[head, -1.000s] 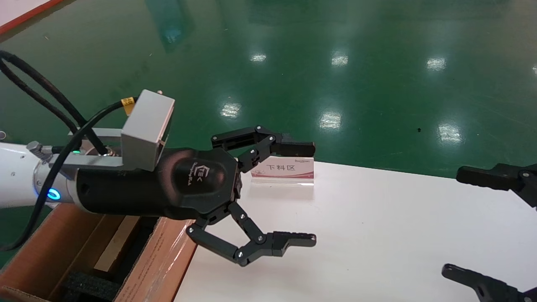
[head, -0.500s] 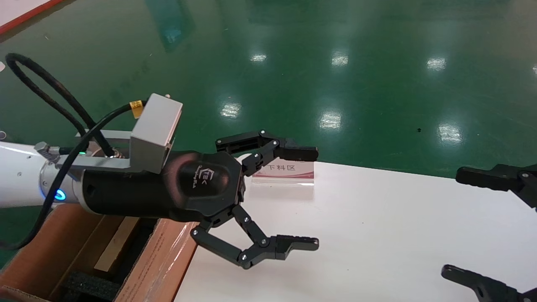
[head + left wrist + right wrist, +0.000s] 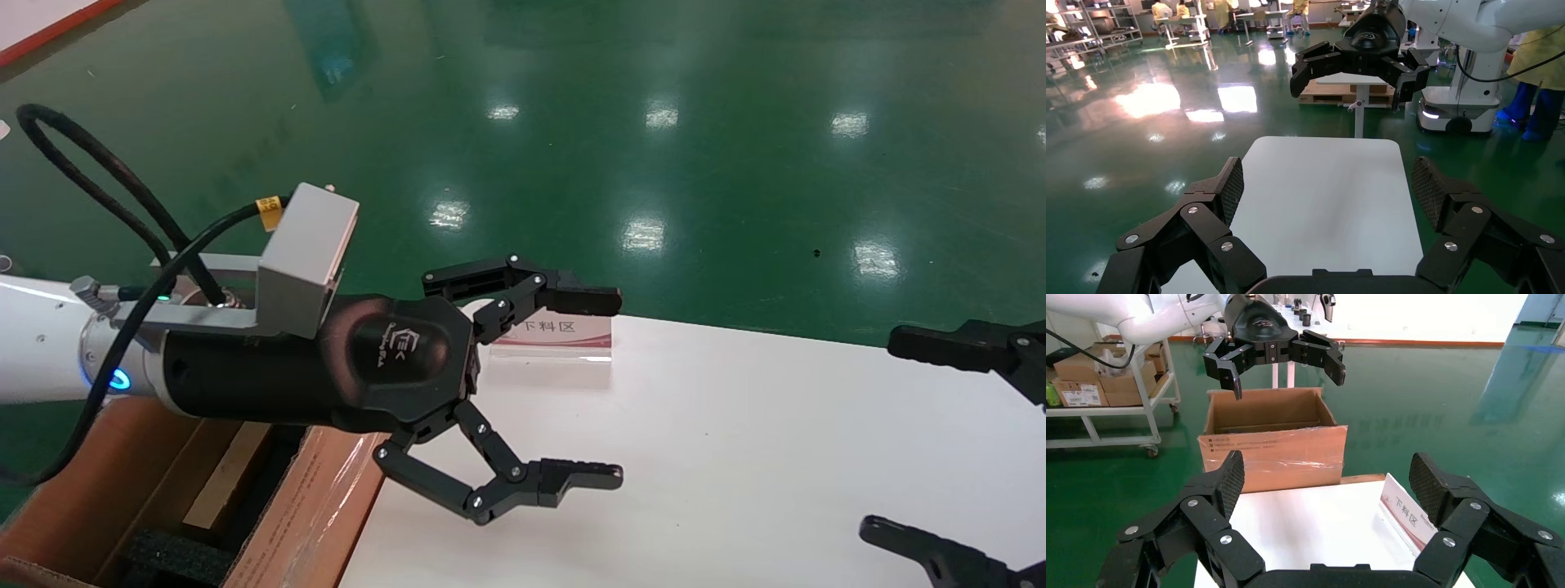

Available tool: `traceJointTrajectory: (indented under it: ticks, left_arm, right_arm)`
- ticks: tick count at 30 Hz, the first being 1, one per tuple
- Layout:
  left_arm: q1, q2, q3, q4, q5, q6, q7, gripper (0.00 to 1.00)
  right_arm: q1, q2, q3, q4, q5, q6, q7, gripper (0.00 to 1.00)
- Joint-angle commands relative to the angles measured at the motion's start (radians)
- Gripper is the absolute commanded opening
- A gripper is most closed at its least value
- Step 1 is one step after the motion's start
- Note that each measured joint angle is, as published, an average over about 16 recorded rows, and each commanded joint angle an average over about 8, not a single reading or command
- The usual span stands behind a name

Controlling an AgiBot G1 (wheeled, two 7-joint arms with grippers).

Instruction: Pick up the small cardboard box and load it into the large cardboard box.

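The large cardboard box (image 3: 315, 506) stands open at the table's left end, brown with shiny tape on its wall and black foam inside; it also shows in the right wrist view (image 3: 1272, 447). A tan flat strip (image 3: 225, 474) lies inside it; I cannot tell what it is. The small cardboard box is not in view. My left gripper (image 3: 614, 385) is open and empty, held over the white table (image 3: 735, 457) just right of the large box; its own view (image 3: 1329, 184) shows only bare table between the jaws. My right gripper (image 3: 881, 433) is open and empty at the table's right end.
A small pink-and-white sign (image 3: 564, 339) stands at the table's far edge, near the left gripper's upper finger; it also shows in the right wrist view (image 3: 1407, 517). Green floor surrounds the table. A cart with boxes (image 3: 1101, 386) stands beyond the large box.
My left gripper has drifted slightly to the right, still open and empty. The right arm has not moved.
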Motion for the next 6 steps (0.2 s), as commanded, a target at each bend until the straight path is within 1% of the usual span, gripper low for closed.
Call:
traceJointTrajectory:
  ticks: [1,6]
  left_arm:
    - [-0.001,0.000,0.001,0.000,0.000,0.000,0.000,1.00]
    - [-0.001,0.000,0.002,0.000,0.000,-0.001,0.000,1.00]
  right_arm:
    - [0.000,0.000,0.000,0.000,0.000,0.000,0.000,1.00]
    - [0.000,0.000,0.000,0.000,0.000,0.000,0.000,1.00]
